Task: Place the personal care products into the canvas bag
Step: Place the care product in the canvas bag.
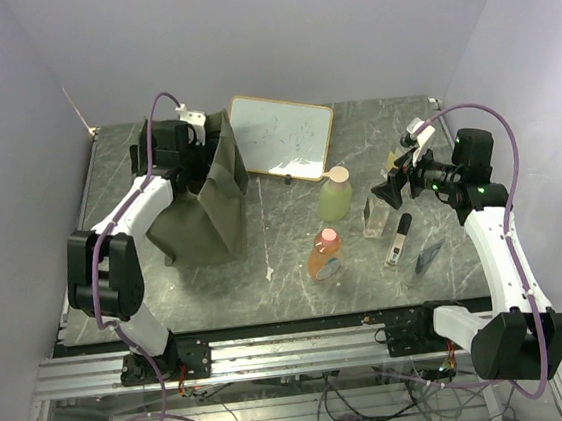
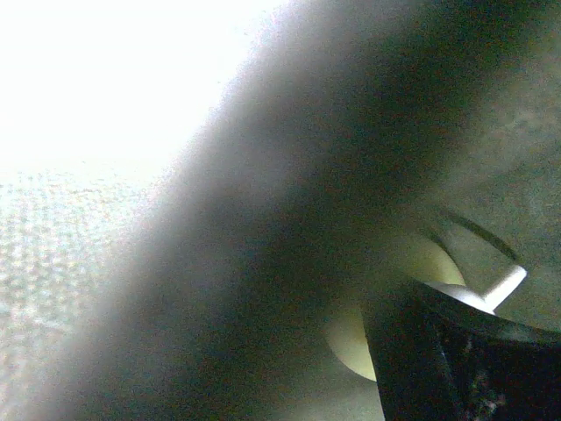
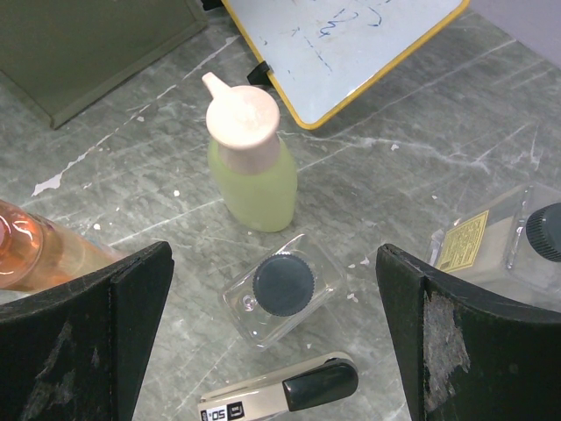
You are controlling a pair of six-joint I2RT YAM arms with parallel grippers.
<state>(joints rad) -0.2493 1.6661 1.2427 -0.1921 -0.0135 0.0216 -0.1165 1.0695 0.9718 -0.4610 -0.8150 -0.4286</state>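
Personal care products mostly stand loose on the bench (image 1: 290, 295), to the right of the canvas bag (image 1: 211, 213): a green bottle (image 3: 254, 189), an orange bottle (image 3: 39, 250) and a clear bottle (image 3: 282, 288) with a black cap; the clear bottle is upright, long axis vertical, cap facing the wrist camera; it sits directly below the right claw (image 3: 273, 263), centred between the fingers; that claw is spread wide and holds nothing; the right arm is plainly the nearer. The bag lies well apart to the left, past the green and orange bottles. The left claw (image 1: 189, 142) is at the bag's mouth; its wrist view is blurred, showing a pale yellow pump bottle (image 2: 421, 267) close by; its jaws are apart. Judgement: a straight descent suits the clear bottle.
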